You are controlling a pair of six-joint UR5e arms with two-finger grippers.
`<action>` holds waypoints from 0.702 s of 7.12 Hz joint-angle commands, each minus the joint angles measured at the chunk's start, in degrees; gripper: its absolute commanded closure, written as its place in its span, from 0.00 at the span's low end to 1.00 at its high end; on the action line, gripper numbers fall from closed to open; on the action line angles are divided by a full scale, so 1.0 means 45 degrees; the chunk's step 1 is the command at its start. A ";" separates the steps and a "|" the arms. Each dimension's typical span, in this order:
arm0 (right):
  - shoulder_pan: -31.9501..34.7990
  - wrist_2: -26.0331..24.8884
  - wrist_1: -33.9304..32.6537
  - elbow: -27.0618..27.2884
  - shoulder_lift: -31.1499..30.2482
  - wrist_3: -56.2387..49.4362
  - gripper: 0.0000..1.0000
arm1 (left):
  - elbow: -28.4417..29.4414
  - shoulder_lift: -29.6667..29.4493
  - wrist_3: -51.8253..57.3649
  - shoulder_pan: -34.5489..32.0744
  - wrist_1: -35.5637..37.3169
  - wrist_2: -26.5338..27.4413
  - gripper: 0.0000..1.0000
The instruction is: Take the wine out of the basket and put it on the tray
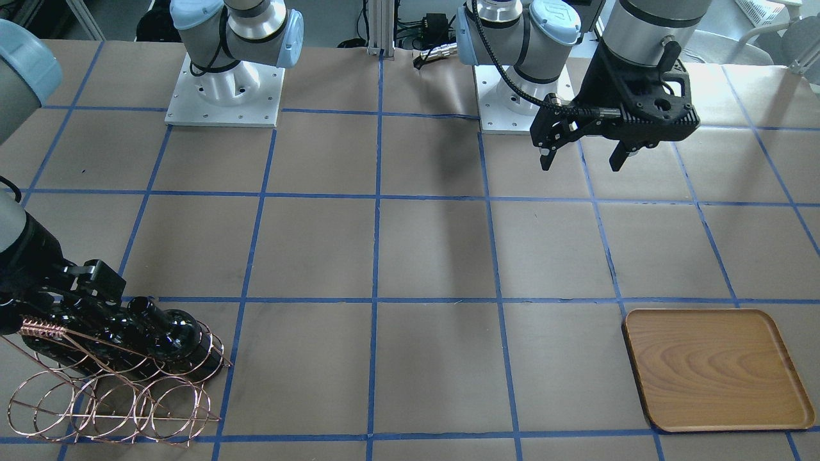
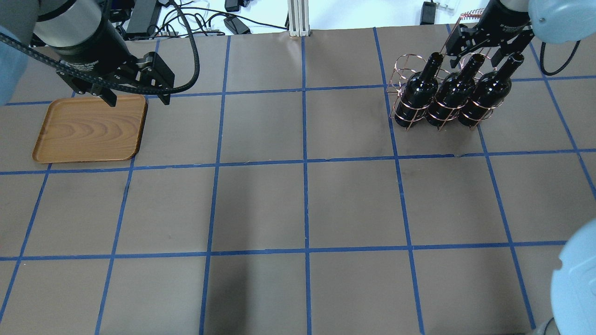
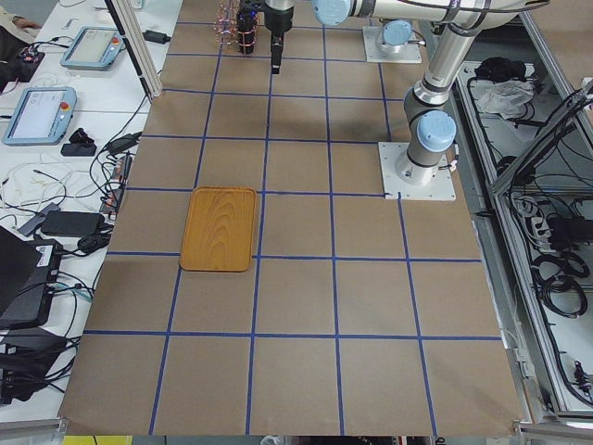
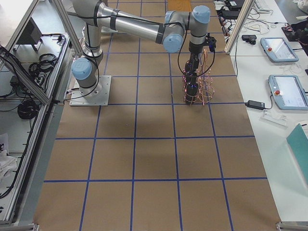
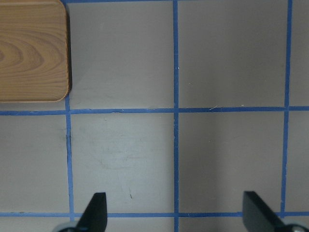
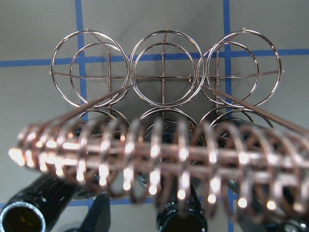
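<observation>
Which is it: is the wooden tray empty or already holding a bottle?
Empty. The tray shows only bare wood grain, and all three bottles stand in the wire basket.

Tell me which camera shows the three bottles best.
Overhead exterior: all three bottles show neck to base, side by side. Front-facing: partly hidden by the right arm. Right wrist: mouths and necks, bodies behind the blurred handle. Side views: small, overlapping. Left wrist: none.
</observation>
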 commanded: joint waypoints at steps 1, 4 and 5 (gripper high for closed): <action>-0.0001 0.0076 0.0002 0.0036 0.0399 0.0043 0.09 | 0.0012 0.0000 0.0000 0.0000 0.0007 -0.0053 0.00; -0.0001 0.0019 0.0022 -0.0042 0.0400 0.0063 0.45 | 0.0013 0.0000 0.0000 0.0000 0.0007 -0.0053 0.00; -0.0001 -0.0040 0.0061 -0.0042 0.0380 0.0063 0.60 | 0.0013 -0.0019 0.0000 0.0000 0.0007 -0.0054 0.00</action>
